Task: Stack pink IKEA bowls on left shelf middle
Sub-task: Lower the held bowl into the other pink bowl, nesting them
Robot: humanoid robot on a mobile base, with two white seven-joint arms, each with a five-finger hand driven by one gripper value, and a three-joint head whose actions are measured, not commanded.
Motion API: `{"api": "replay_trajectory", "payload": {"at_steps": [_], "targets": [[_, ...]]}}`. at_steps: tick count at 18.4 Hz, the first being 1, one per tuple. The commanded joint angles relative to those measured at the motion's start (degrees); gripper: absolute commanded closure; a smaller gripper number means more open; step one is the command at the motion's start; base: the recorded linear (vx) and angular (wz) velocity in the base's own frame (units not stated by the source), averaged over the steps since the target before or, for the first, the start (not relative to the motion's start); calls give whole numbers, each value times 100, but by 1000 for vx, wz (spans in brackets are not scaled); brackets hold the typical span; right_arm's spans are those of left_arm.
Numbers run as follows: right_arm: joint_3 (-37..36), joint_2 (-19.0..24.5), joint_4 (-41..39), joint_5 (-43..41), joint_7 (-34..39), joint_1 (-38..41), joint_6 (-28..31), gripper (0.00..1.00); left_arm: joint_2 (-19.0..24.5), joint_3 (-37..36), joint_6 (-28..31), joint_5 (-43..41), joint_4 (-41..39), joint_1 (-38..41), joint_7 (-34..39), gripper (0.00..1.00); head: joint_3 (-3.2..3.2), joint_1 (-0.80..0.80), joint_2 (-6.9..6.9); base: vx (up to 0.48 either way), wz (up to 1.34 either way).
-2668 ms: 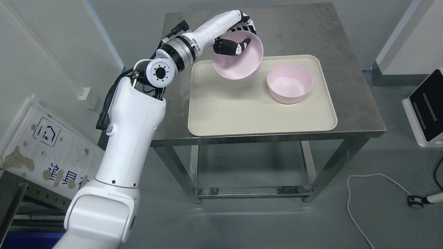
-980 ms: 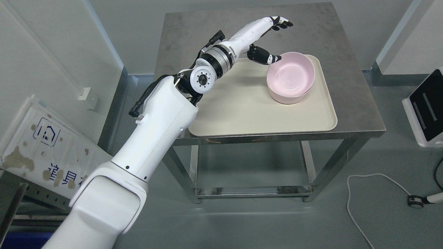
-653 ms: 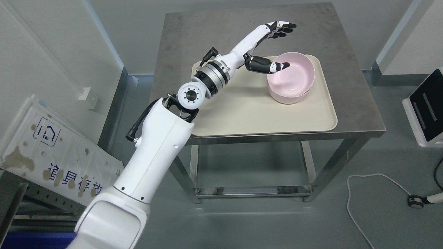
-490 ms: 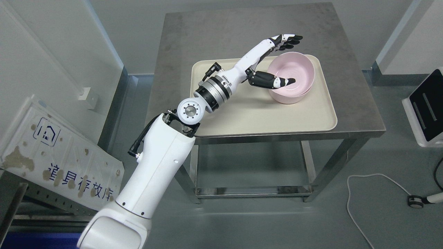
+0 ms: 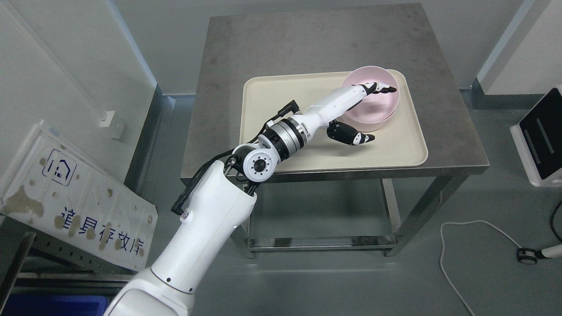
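- On the tray (image 5: 281, 145), pink bowls (image 5: 373, 115) are being kept nested, stacking judged done.
- Left robot hand (image 5: 364, 112) is being held unclenched, empty, fingers (image 5: 383, 88) over the rim.

Brushed metal table (image 5: 307, 39); seemingly matt plastic bowls (image 5: 386, 112).

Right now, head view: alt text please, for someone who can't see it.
The robot's left hand reaches over two nested pink bowls at the far right of a cream tray, fingers extended above the bowl opening, thumb in front of the stack, gripping nothing. The tray sits on a steel table. The right arm is out of view.
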Motion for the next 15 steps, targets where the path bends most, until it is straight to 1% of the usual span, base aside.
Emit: {"api": "replay_trajectory", "payload": {"at_steps": [1, 3, 5, 10, 11, 13, 14, 15], "targets": [[-62, -100, 0, 44, 22, 0, 1, 0, 99, -356, 430, -1653, 195, -159, -449, 26, 0, 0, 0, 0, 0], [-62, -100, 0, 44, 30, 0, 1, 0, 99, -356, 492, -1734, 222, -159, -485, 27, 0, 0, 0, 0, 0], [-62, -100, 0, 44, 22, 0, 1, 0, 99, -356, 527, -1734, 248, -159, -494, 31, 0, 0, 0, 0, 0], [-62, -100, 0, 44, 22, 0, 1, 0, 99, -251, 484, -1725, 257, -168, -502, 54, 0, 0, 0, 0, 0], [-62, -100, 0, 44, 22, 0, 1, 0, 99, -190, 466, -1717, 257, -168, -502, 62, 0, 0, 0, 0, 0], [-62, -100, 0, 44, 22, 0, 1, 0, 99, 21, 291, -1699, 222, -168, -476, 85, 0, 0, 0, 0, 0], [-62, -100, 0, 44, 22, 0, 1, 0, 99, 178, 81, -1690, 222, -159, -476, 93, 0, 0, 0, 0, 0], [-62, -100, 0, 44, 22, 0, 1, 0, 99, 302, -86, -1690, 222, -159, -485, 98, 0, 0, 0, 0, 0]]}}
